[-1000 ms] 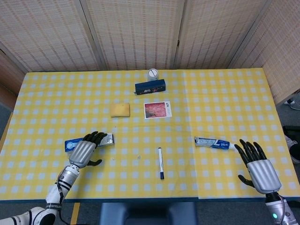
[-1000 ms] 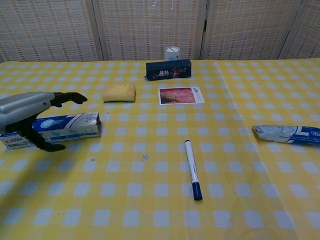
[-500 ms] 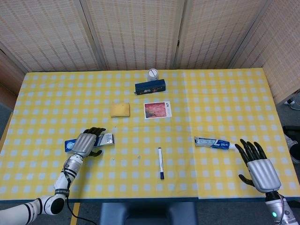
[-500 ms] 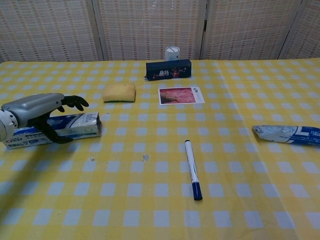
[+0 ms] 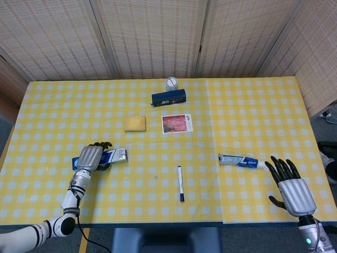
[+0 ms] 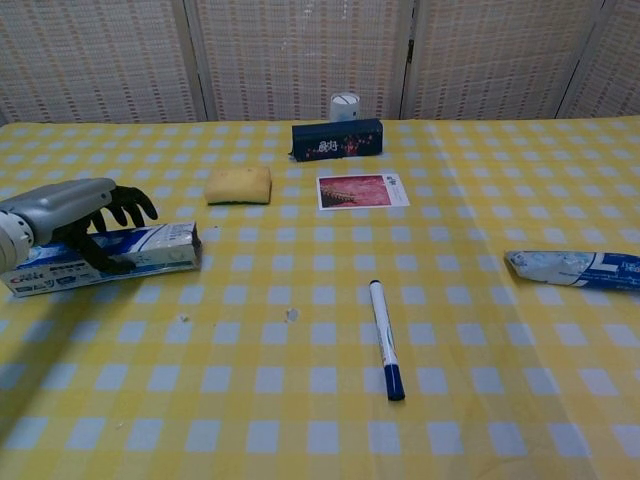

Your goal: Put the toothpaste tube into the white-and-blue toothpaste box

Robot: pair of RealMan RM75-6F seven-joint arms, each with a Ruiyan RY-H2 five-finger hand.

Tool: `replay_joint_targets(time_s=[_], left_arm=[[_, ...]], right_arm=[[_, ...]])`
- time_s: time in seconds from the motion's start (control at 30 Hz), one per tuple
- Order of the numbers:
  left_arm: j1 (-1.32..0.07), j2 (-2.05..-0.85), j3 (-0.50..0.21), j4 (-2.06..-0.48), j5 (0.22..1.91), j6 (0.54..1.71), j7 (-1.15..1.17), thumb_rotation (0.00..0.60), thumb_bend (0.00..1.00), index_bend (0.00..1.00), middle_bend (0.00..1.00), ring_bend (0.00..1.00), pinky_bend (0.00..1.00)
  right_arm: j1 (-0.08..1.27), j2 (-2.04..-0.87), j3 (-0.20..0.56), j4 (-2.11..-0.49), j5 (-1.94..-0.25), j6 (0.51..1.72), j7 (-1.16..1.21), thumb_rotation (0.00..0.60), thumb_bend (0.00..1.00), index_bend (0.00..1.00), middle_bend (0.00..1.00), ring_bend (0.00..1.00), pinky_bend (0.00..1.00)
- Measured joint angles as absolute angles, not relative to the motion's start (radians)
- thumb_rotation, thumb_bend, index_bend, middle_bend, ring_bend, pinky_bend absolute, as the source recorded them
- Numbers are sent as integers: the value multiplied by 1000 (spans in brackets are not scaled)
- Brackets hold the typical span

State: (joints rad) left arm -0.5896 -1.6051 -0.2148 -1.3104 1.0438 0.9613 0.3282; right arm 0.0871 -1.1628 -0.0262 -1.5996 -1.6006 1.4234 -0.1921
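Observation:
The white-and-blue toothpaste box (image 5: 118,155) (image 6: 150,252) lies flat near the table's left side, its open end facing right. My left hand (image 5: 90,157) (image 6: 72,204) is closing around it across the middle, fingers curled over the far side and thumb on the near face. The toothpaste tube (image 5: 238,159) (image 6: 574,268) lies flat at the right, apart from the box. My right hand (image 5: 292,188) hovers open just right of and nearer than the tube, touching nothing; the chest view does not show it.
A pen (image 5: 180,183) (image 6: 385,340) lies between box and tube. Further back are a yellow sponge (image 5: 135,123), a picture card (image 5: 177,123), a dark blue box (image 5: 169,97) and a white cup (image 5: 171,83). The yellow checked tablecloth (image 5: 253,116) covers the table.
My left hand has moved forward and down over the box and its fingers have curled down around it. The right hand has barely shifted. Box and tube lie where they were.

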Motion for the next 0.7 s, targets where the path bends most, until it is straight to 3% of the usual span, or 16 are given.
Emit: replay_joint_targets(time_s=[0.57, 0.7], left_arm=[[-598, -1598, -196, -1310, 1010, 944, 311, 600, 293, 313, 360, 308, 379], [-605, -1608, -190, -1292, 1019, 938, 305, 600, 295, 368, 413, 356, 425]], right_arm=[[76, -1156, -39, -1595, -1623, 1446, -182, 600, 198, 0, 0, 0, 0], [68, -1151, -39, -1592, -1629, 1465, -168, 600, 197, 0, 0, 0, 0]])
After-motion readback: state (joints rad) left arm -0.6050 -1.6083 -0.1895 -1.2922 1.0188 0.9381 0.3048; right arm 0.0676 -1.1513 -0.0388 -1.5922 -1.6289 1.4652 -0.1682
